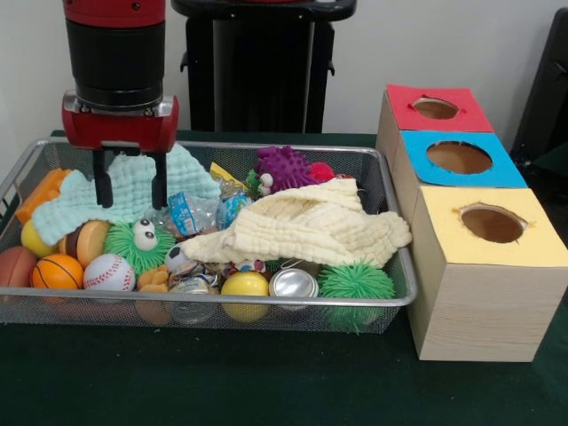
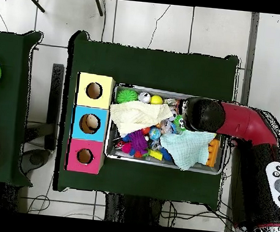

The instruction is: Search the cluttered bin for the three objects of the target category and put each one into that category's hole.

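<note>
hand (image 1: pixel 130 190) — open, fingers apart | over toys beside mint cloth (image 1: pixel 80 200) — in bin (image 1: pixel 266 147)

The bin (image 1: pixel 18 177) was a wide, shallow silver wire-mesh basket with a rounded metal rim, resting flat on the dark green surface (image 1: pixel 266 382) just beside three wooden boxes. It was crowded to the rim: a pale yellow cloth (image 1: pixel 311 226) sprawled over its middle, a mint cloth (image 1: pixel 133 182) lay toward its far side, with balls, spiky toys and small cans packed around them.
</note>
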`<state>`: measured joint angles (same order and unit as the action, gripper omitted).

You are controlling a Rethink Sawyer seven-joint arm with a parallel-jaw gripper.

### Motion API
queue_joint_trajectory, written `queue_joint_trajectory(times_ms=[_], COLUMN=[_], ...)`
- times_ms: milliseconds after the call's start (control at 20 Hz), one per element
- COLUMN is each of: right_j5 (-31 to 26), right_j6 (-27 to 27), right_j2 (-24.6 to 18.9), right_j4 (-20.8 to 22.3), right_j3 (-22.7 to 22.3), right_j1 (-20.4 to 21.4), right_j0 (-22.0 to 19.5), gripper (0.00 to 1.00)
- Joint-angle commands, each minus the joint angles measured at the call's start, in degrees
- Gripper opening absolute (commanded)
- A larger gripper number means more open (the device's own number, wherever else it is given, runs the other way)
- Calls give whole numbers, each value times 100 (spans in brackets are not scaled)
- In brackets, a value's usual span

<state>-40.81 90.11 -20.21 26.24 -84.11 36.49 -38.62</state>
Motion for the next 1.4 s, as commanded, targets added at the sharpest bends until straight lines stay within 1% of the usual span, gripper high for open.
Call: queue_joint_trajectory(times_ms=[50, 350, 800, 1000, 1400], right_j5=[82, 116, 670, 968, 1265], right_j6=[-407, -344, 231, 501, 653], right_j2=[-259, -237, 9, 138, 412], right_j4=[81, 102, 283, 307, 290], right_j3=[-243, -334, -611, -676, -740], right_j1=[68, 77, -27, -170, -238], right_j0=[-171, -131, 136, 287, 529], gripper=[100, 100, 100, 100, 100])
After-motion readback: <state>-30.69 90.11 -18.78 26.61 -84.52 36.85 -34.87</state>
